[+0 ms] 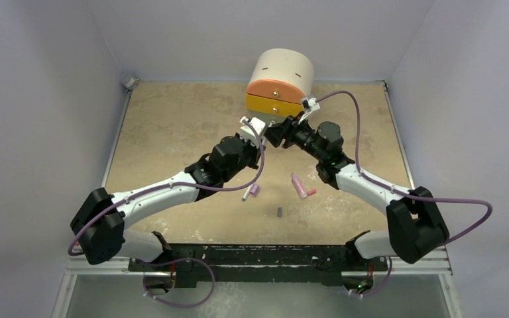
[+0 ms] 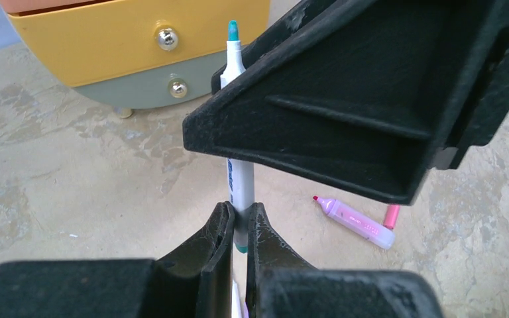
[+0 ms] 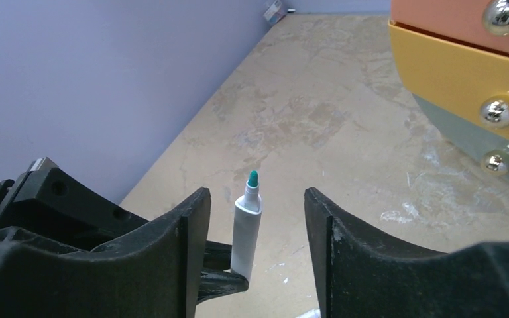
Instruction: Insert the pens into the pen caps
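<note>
My left gripper (image 2: 240, 222) is shut on a white pen with a teal tip (image 2: 241, 182) and holds it by its lower end above the table. My right gripper (image 3: 257, 202) is open, with one jaw on each side of the pen's upper part (image 3: 246, 232) and not touching it. In the top view both grippers meet in front of the drawers, left (image 1: 260, 134) and right (image 1: 275, 134). On the table lie a pink highlighter (image 1: 298, 186) with a reddish-pink cap (image 1: 311, 193) beside it, a purple cap (image 1: 254, 189) against another white pen (image 1: 246, 194), and a dark grey cap (image 1: 280, 212).
A small drawer unit (image 1: 280, 83) with orange, yellow and grey-green drawers stands at the back, just behind the grippers; it also shows in the left wrist view (image 2: 106, 46) and the right wrist view (image 3: 464, 66). Lilac walls enclose the tabletop on three sides.
</note>
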Motion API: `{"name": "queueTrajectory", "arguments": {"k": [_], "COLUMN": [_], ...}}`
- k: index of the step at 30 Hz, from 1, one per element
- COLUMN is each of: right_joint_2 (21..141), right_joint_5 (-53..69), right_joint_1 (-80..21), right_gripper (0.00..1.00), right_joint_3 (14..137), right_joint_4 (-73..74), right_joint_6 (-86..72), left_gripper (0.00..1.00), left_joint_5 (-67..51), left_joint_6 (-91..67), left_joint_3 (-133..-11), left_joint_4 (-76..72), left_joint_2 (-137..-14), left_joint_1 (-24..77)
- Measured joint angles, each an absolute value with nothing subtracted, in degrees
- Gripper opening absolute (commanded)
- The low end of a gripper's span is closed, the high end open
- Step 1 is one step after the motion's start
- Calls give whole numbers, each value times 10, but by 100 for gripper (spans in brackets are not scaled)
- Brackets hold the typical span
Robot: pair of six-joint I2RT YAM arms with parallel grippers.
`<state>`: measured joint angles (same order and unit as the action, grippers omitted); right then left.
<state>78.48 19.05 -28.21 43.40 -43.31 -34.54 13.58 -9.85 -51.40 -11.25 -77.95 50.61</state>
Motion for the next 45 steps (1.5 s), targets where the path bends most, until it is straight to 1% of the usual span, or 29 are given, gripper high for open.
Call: {"name": "queueTrajectory", "arguments": {"k": [4,5,6,8,9,10,12,13,15,19,24,26,28,29,30,31,33,34,37,38,39,40,41,42,43,45], "right_joint_2": [791,791,791,791,791,791,790,790,785,777,776,776,776,776,776,776,776,776,776,776,776,776,775,765,763,735], "right_joint_5": [191,192,196,196,196,197,200,205,218,246,282,291,300,303,309,312,316,317,322,324,325,325,324,309,307,245], "right_joint_1": [-285,-285,-285,-287,-287,-287,-287,-287,-287,-287,-287,-287,-287,-287,-287,-287,-287,-287,-287,-286,-286,-286,-286,-286,-286,-289], "right_gripper": [10,4,2,0,0,0,0,0,0,0,0,0,0,0,0,0,0,0,0,4,18,37,53,76,84,88], "right_joint_3": [434,434,434,434,434,434,434,434,434,434,434,434,434,434,434,434,434,434,434,434,434,432,428,415,413,405], "right_joint_4": [-434,-435,-438,-442,-442,-442,-446,-449,-455,-474,-503,-511,-521,-524,-529,-534,-540,-542,-542,-543,-543,-544,-547,-544,-542,-490], "right_joint_6": [-348,-350,-358,-357,-358,-359,-359,-360,-361,-361,-373,-378,-386,-389,-392,-396,-400,-403,-407,-409,-411,-412,-415,-420,-419,-396], "left_gripper": [0,0,0,0,5,13,39,45,49,51,50,48,43,40,33,24,5,0,0,0,0,0,0,0,0,0], "left_joint_5": [137,138,138,140,143,145,154,158,161,160,158,157,151,148,145,141,136,135,132,132,131,132,133,137,144,168], "left_joint_6": [-98,-98,-98,-99,-99,-100,-105,-109,-113,-114,-114,-114,-114,-114,-114,-114,-114,-116,-115,-114,-114,-115,-115,-114,-114,-115], "left_joint_3": [-515,-515,-515,-515,-515,-515,-515,-515,-515,-526,-538,-538,-538,-538,-538,-538,-538,-538,-538,-538,-538,-538,-537,-536,-535,-535], "left_joint_4": [-116,-116,-116,-116,-116,-116,-117,-116,-115,-107,-104,-104,-101,-101,-100,-100,-98,-97,-97,-97,-98,-98,-96,-96,-93,-85], "left_joint_2": [-780,-780,-780,-780,-779,-779,-778,-776,-766,-740,-727,-726,-726,-726,-727,-728,-731,-732,-733,-733,-733,-733,-733,-733,-733,-733], "left_joint_1": [510,510,511,512,512,512,515,515,516,516,516,516,515,516,516,516,516,516,516,516,516,516,516,517,518,517]}}
